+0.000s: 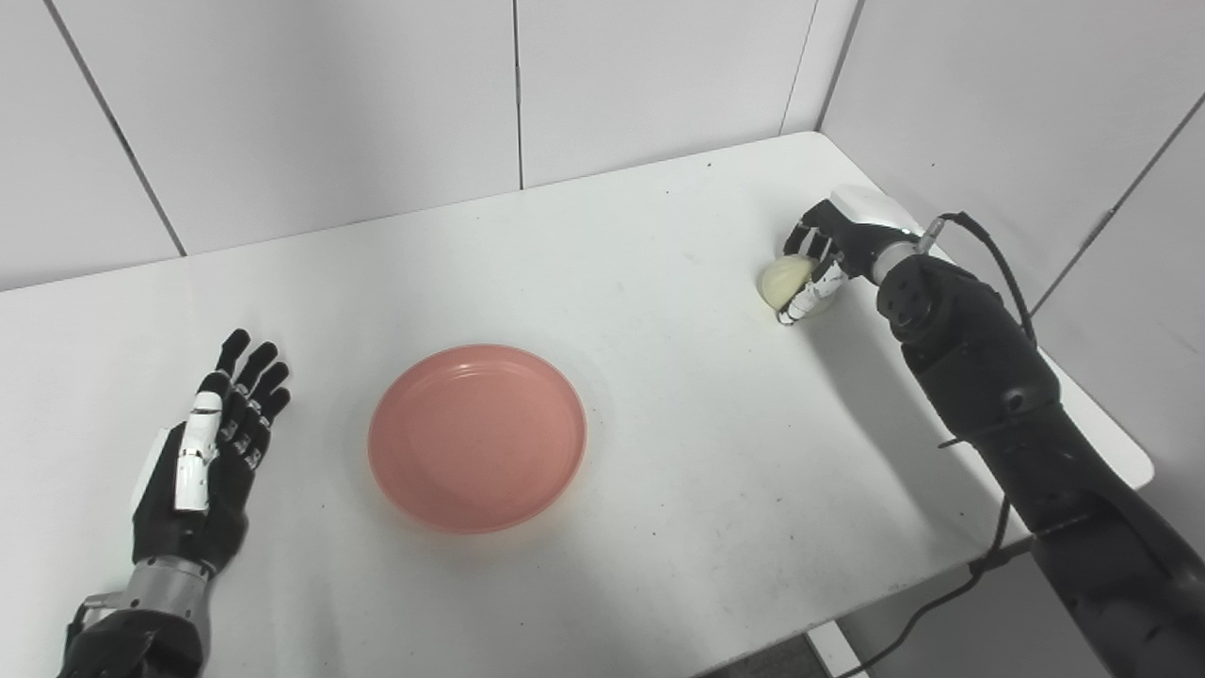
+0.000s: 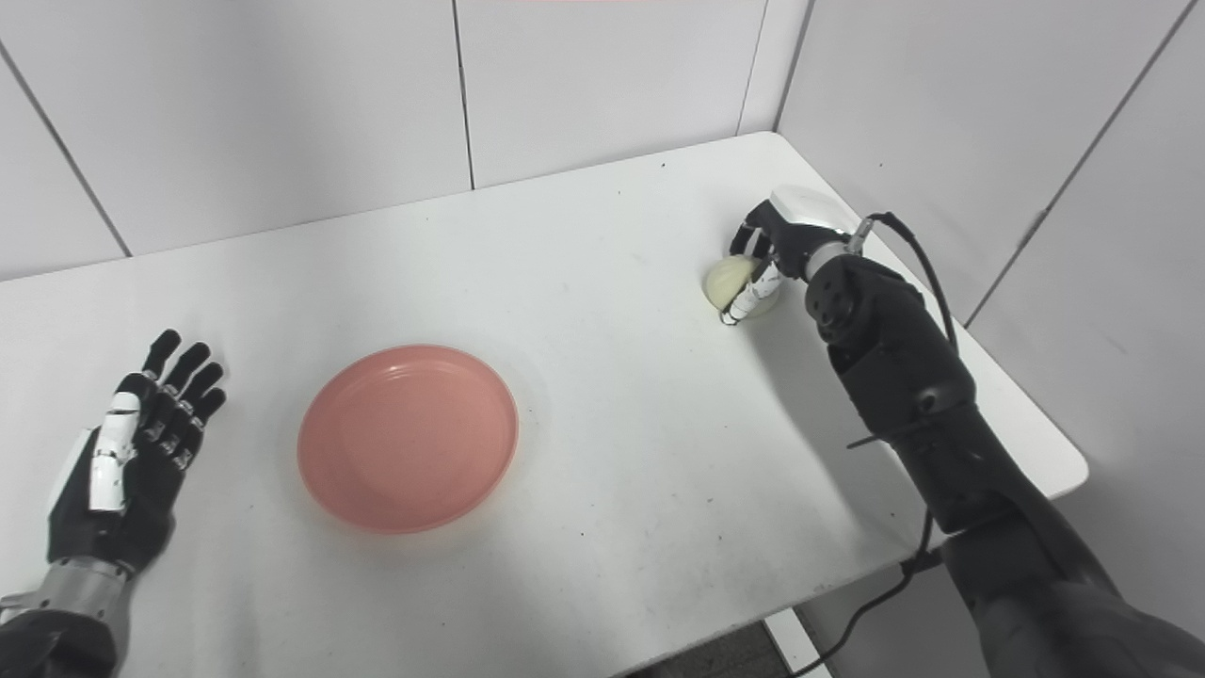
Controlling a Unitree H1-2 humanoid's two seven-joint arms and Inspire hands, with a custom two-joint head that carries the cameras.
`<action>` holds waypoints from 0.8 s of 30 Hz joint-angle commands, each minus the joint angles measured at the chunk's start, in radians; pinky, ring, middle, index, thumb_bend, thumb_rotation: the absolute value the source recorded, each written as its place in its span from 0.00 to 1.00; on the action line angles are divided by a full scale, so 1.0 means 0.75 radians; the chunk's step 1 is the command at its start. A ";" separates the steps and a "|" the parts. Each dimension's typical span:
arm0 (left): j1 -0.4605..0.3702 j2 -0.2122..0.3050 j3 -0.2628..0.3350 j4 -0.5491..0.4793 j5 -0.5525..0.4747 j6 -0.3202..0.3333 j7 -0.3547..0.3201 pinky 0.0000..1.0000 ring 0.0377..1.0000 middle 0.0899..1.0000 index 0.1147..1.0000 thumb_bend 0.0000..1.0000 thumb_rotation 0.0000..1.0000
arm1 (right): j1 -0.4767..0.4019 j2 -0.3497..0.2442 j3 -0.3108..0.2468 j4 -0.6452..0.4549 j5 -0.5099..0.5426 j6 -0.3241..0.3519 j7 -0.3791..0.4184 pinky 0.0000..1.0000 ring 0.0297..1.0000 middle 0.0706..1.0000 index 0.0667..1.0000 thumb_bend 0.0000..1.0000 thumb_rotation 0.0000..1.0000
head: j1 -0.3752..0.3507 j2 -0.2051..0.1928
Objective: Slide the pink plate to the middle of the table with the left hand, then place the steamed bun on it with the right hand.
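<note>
Left eye view had the right robot hand (image 1: 827, 252) stretched to the bench's (image 1: 659, 282) far right corner, fingers curled around the steamed bun (image 1: 786, 281). The left robot hand (image 1: 209, 450) lay flat, fingers spread, holding nothing, beside the pink plate (image 1: 477, 438) mid-bench.

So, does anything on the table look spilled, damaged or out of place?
Nothing stands out. The round pink plate lies flat and empty, the pale steamed bun looks whole inside the right hand, and the left hand rests open.
</note>
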 commanded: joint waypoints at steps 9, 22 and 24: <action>0.085 -0.017 -0.039 0.046 0.034 0.111 0.028 0.97 0.96 0.96 0.96 0.37 1.00 | -0.026 -0.084 0.005 -0.257 0.014 0.070 0.047 0.41 0.45 0.42 0.50 0.52 0.00 | 0.112 -0.003; 0.104 -0.090 -0.108 0.035 0.090 0.104 0.083 0.99 0.97 0.97 0.97 0.37 1.00 | -0.135 -0.034 0.078 -0.597 -0.095 0.129 0.290 0.35 0.40 0.39 0.52 0.52 0.00 | 0.311 0.014; 0.103 -0.106 -0.113 0.032 0.100 0.111 0.095 0.99 0.97 0.97 0.98 0.37 1.00 | -0.164 -0.014 0.101 -0.612 -0.081 0.121 0.297 0.35 0.41 0.39 0.51 0.52 0.00 | 0.362 0.021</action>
